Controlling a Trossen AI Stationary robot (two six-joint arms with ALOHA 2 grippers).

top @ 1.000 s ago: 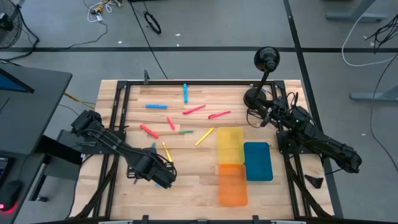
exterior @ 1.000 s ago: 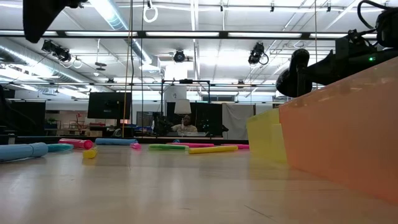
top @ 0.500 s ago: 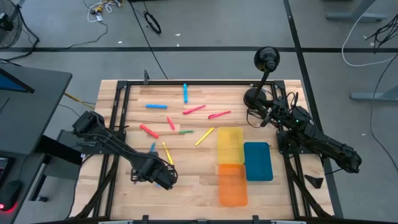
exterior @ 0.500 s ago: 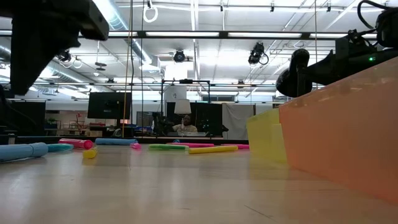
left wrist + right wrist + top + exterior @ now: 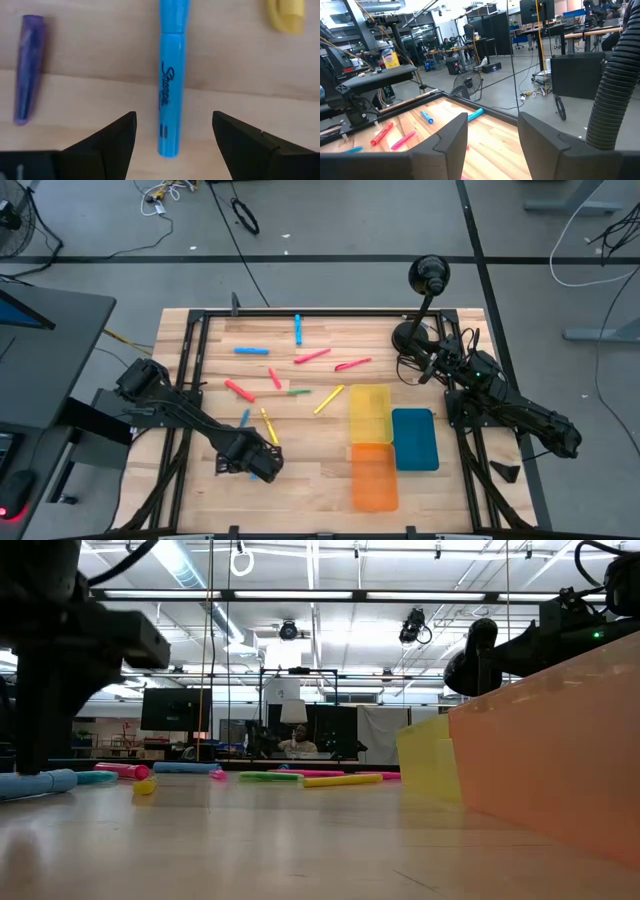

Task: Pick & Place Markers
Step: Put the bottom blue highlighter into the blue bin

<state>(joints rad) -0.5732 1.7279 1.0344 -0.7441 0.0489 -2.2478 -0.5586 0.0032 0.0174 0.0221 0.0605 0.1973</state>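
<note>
Left gripper point(image 5: 172, 131), jaws part open and holding nothing, hangs directly over a blue marker point(image 5: 170, 75) near the front-left part of the table point(image 5: 300, 470). The wrist view shows the marker lying lengthwise between the two dark fingers point(image 5: 107, 142), which stand clear of it on either side. Just outside one finger lies a purple marker point(image 5: 27, 67); beyond the other, a yellow marker point(image 5: 286, 15) shows only its end.

Compared with a second ago, this gripper point(image 5: 250, 460) has drawn in over the marker and come lower: in the low view its dark body point(image 5: 60, 640) now fills the near corner, where before only a part showed at the upper edge. The jaws have stayed part open throughout. Judged from this, the approach is nearly done; what remains is a short descent and a closing on the barrel.

Farther off, the other markers point(image 5: 312, 357) lie scattered across the middle and far side of the table. Yellow point(image 5: 369, 414), blue point(image 5: 414, 439) and orange point(image 5: 374, 476) trays sit to the right, with no marker visible in them, so the task appears barely begun.

Right gripper point(image 5: 492, 135), fingers parted and empty, waits unmoved at the far right corner.
</note>
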